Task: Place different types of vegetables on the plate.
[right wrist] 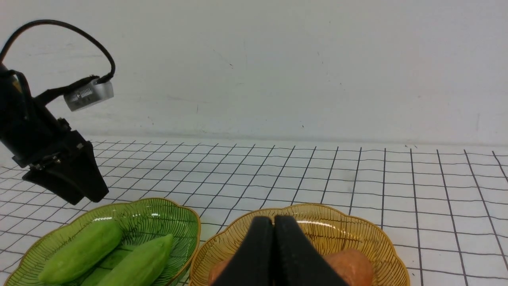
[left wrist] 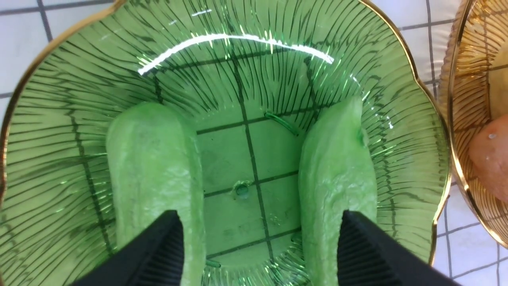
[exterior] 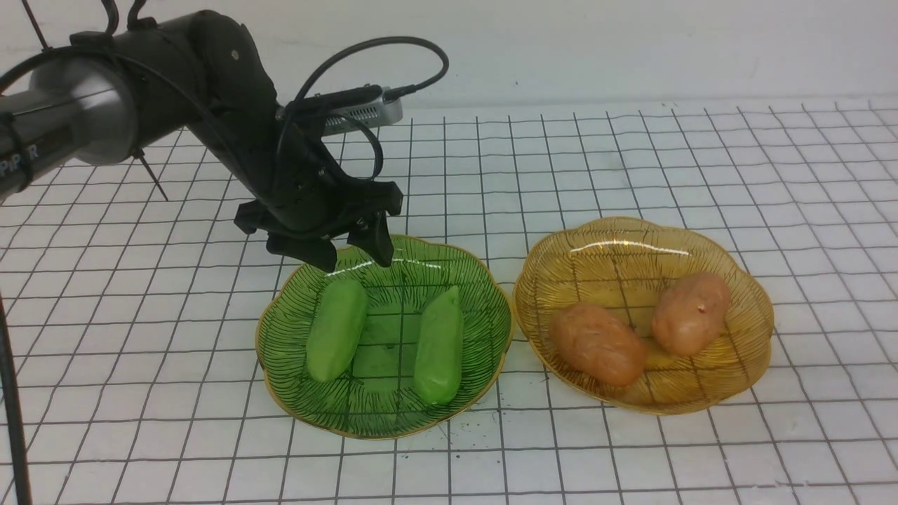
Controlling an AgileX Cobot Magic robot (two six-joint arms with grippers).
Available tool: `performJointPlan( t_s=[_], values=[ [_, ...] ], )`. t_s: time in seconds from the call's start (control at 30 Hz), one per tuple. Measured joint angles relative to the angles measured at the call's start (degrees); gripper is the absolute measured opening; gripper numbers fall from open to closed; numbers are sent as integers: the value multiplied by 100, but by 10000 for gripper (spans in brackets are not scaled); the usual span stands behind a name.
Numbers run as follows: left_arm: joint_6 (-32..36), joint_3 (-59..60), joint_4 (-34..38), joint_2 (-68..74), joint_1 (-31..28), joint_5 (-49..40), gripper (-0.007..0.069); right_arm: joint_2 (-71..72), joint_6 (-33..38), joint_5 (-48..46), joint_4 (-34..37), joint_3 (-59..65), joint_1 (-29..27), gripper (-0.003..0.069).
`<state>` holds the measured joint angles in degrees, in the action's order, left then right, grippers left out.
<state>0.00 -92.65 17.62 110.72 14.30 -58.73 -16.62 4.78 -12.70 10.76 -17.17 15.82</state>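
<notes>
Two light-green cucumber-like vegetables [exterior: 337, 330] [exterior: 438, 347] lie side by side in a green glass plate [exterior: 280, 393]. An amber glass plate [exterior: 758, 351] to its right holds two orange-brown potato-shaped vegetables [exterior: 596, 344] [exterior: 691, 312]. My left gripper [exterior: 354, 263] hangs open just above the green plate's far edge, holding nothing. In the left wrist view its fingertips frame both cucumbers [left wrist: 154, 159] [left wrist: 337, 167], with the left gripper [left wrist: 258, 216] over the plate's floor. My right gripper [right wrist: 274, 219] is shut and empty, hovering before the amber plate [right wrist: 357, 234] and a potato [right wrist: 349, 266]; it is outside the front view.
The plates sit nearly rim to rim on a white table with a black grid [exterior: 631, 161]. A white wall [right wrist: 278, 59] rises behind the table. The left arm [exterior: 105, 105] reaches in from the left, with a cable looped above its wrist camera [exterior: 365, 112].
</notes>
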Motion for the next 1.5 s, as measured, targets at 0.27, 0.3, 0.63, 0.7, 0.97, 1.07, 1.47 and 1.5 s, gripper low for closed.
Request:
performJointPlan(
  t_s=[0.27,0.3,0.63,0.7,0.97,1.07,1.47,1.5],
  values=[
    [178,-188,-12,11,0,-103,349,0,0,6,0,0,0,-14],
    [178,-312,-18,11,0,-165,306,0,0,6,0,0,0,-14],
    [184,-1912,-18,11,0,-1174,-3,0,0,6,0,6,0,-14],
    [184,-2076,-18,11,0,-1184,-8,37,0,25,0,51,0,-14],
    [355,-2151,-128,-5,0,-1213,-8,876,-107,4,-643,1071,-523,-14],
    [548,-2151,-154,-94,0,-1231,-8,1161,-107,-68,-817,1431,-910,-14],
    [826,-2151,-170,-1086,0,-1305,-8,1682,-107,-733,-917,1879,-1394,-14],
    [895,-2151,-170,-1254,0,-1306,-8,1689,-107,-752,-917,1875,-1397,-14]
  ],
)
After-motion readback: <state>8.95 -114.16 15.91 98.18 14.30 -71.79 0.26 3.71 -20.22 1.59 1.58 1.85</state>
